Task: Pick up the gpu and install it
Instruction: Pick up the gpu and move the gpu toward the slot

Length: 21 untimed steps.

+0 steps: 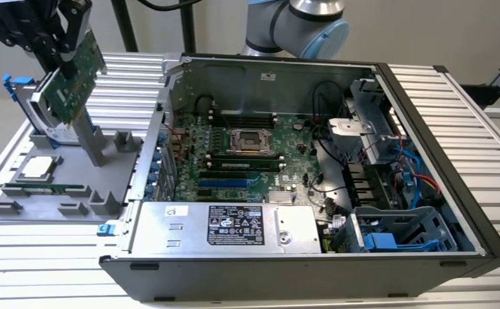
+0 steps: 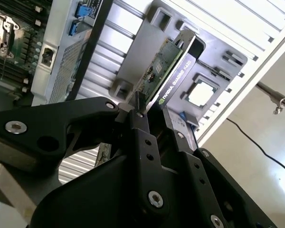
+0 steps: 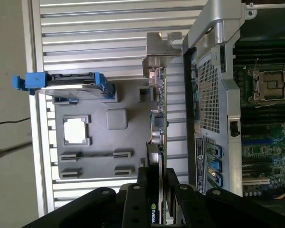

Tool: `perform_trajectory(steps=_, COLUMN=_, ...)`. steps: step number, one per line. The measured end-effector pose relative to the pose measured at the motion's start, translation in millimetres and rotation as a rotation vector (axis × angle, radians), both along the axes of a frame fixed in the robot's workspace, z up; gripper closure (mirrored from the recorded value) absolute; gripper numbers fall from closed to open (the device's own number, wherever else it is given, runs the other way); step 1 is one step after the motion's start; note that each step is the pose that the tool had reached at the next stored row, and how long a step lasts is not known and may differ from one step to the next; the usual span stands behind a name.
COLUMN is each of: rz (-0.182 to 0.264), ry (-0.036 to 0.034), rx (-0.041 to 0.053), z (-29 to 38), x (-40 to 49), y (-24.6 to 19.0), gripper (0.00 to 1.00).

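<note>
Black, matte and studded with bolt heads, the claw is clamped on the gpu. Its two flat fingers press the thin card from either face, one on the green circuit board, the other on the smooth black shroud. In the first wrist view we see the card edge-on as a slim strip, with its bent silver bracket at the far end.

In the exterior view we find claw and gpu high at the exterior view's left, the card tilted over a grey moulded tray. We cannot tell whether its lower edge touches the tray's upright post.

A silver hard drive in a blue frame stands on edge in the tray, just beside the card. A square, pale-topped processor chip lies flat in a pocket, and a narrow green memory stick lies in a slot near it.

The tray rests on a ribbed aluminium table. At the exterior view's right of the tray lies an open, dark-walled computer case, with a green motherboard on its floor and a boxy bare-metal power supply along the near wall.
</note>
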State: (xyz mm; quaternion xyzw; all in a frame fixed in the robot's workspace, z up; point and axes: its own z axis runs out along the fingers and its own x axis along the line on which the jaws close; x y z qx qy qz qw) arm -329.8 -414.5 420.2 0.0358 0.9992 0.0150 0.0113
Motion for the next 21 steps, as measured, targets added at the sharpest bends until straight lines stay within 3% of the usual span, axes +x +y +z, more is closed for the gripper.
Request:
perform_trajectory(steps=9, rz=0.0, ry=0.0, rx=0.0001, z=5.8, x=0.0, y=0.0, gripper=1.0)
perform_trajectory(steps=21, rz=0.0, ry=0.0, rx=0.0005, z=6.0, x=3.4, y=0.0, gripper=1.0)
